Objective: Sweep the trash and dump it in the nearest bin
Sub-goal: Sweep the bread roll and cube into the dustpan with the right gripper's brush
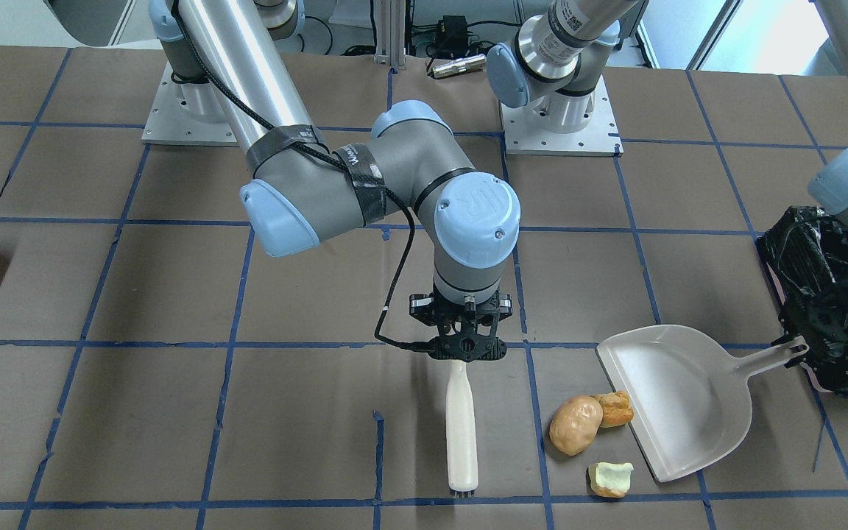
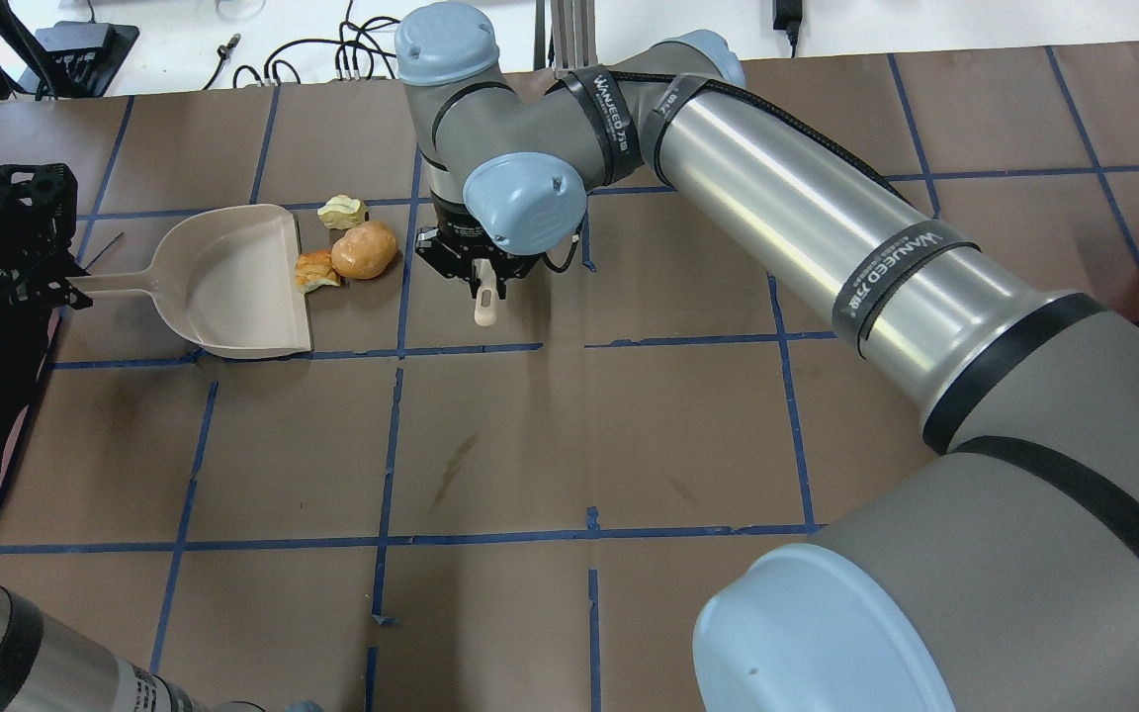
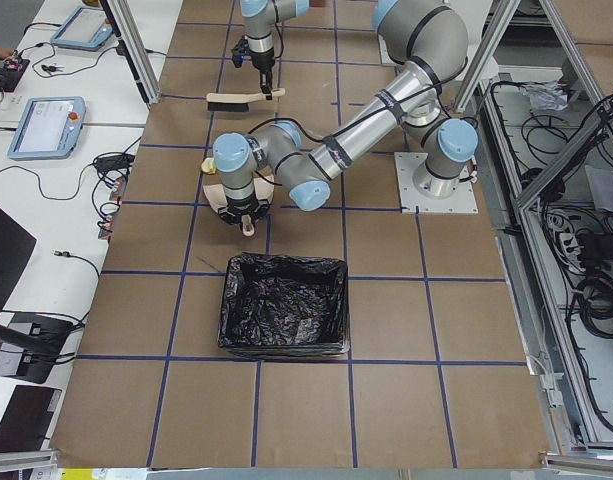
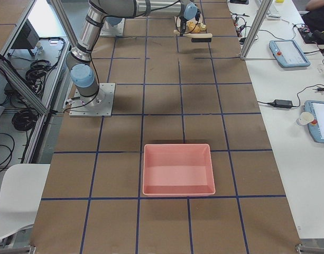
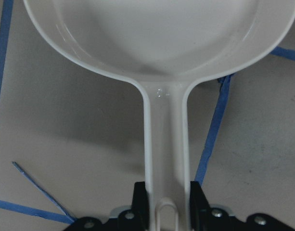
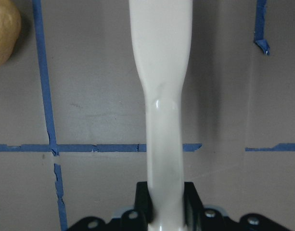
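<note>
Right gripper (image 1: 467, 344) is up above the table (image 1: 174, 294), fingers clamped on the tip of the white brush (image 1: 461, 430) handle. The brush is held up and points away from the robot, with dark bristles just peeking out at its far end.

To the robot's left of the brush sits the trash. The tan potato-shaped lump (image 1: 576, 425) touches the orange-brown crusty chunk (image 1: 615, 408), and that chunk rests right against the open lip of the white dustpan (image 1: 678, 405). The pale yellow-green bitten piece (image 1: 610, 478) lies a little apart, farther from the robot, just beside the lip's corner. All three are on the table, outside the pan.

Left gripper (image 5: 167, 204) pinches the end of the dustpan's handle, a finger on each side. The pan is held up by its handle, its mouth facing the scraps and the brush.

Just behind that gripper stands the bin (image 3: 284, 305) with its crinkly black liner — at the table's end on the robot's left. A pink tray (image 4: 177, 169) sits well apart, toward the other end.
</note>
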Motion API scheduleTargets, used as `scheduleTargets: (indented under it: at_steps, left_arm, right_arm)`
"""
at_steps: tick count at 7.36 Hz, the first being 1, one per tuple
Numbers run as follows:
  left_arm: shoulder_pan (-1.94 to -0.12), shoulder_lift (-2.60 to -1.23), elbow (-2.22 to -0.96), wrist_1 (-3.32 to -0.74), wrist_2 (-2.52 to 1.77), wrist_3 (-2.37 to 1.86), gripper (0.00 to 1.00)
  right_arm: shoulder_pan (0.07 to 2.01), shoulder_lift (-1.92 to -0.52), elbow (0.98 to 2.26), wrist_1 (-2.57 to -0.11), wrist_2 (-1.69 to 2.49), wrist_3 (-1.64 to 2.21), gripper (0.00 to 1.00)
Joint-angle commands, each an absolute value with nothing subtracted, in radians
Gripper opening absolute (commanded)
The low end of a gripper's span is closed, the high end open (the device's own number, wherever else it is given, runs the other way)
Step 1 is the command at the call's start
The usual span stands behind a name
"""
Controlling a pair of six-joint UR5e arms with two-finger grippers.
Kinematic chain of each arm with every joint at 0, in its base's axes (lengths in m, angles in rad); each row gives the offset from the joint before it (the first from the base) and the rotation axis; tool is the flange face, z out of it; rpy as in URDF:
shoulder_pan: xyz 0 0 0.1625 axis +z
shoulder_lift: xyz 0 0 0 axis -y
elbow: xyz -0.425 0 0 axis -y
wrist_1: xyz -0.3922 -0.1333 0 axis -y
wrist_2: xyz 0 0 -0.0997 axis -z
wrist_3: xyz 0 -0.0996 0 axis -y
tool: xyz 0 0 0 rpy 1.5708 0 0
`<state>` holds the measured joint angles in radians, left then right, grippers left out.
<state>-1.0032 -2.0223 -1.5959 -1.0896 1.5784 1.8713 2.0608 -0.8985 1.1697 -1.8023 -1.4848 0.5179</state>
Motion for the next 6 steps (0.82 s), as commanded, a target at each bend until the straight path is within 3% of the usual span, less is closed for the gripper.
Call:
scheduleTargets:
  at_steps: [1,6]
  left_arm:
    - [-1.02,-2.02,-1.595,-1.094,1.577,1.853,0.01]
    - [-1.028,-2.022,-1.598,-1.092,1.58,1.848,0.01]
  right_arm:
    - [2.089,-0.855,1.111,-1.799,-1.47,0.546,0.22]
    - [2.126,-0.782,1.035,-1.805,-1.447,0.569,0.23]
